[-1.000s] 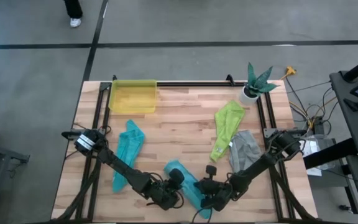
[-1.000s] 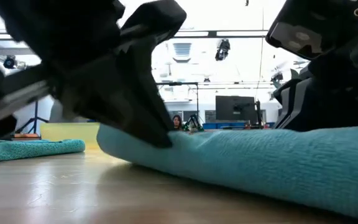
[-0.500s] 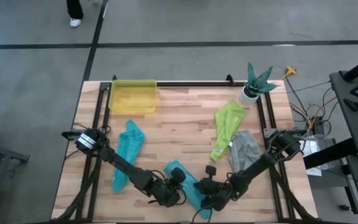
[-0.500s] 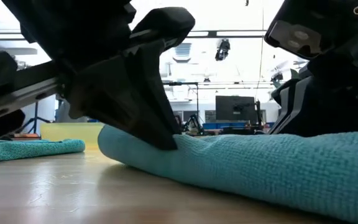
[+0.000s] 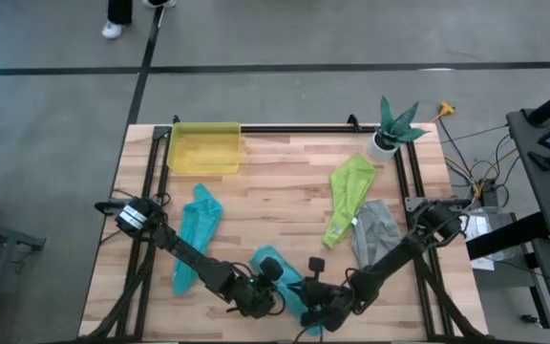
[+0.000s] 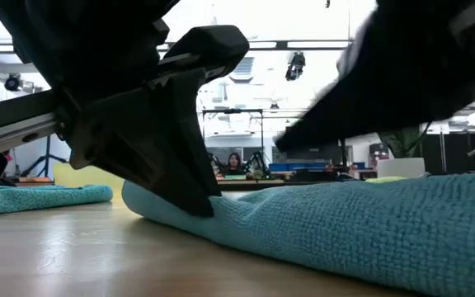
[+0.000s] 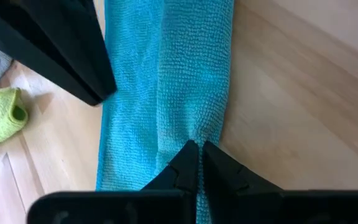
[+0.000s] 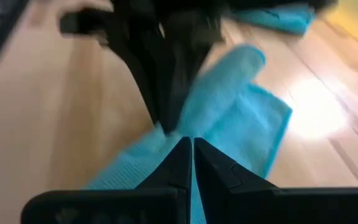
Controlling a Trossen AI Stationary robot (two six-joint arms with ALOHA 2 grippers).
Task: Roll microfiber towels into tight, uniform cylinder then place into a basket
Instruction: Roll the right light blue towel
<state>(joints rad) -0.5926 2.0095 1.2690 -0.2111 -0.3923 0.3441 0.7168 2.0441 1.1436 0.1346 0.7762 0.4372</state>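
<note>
Both pincers closed, left gripper tips down on the blue towel (image 5: pixel 287 287) at near table edge, right gripper (image 8: pixel 188 163) lifted clear above it. Towel partly folded, not a roll yet. Basket (image 5: pixel 203 148) far left, empty; teal (image 5: pixel 197 234), green (image 5: pixel 348 196), grey (image 5: pixel 377 229) untouched. Wrist views show the fold; high view only the layout.
</note>
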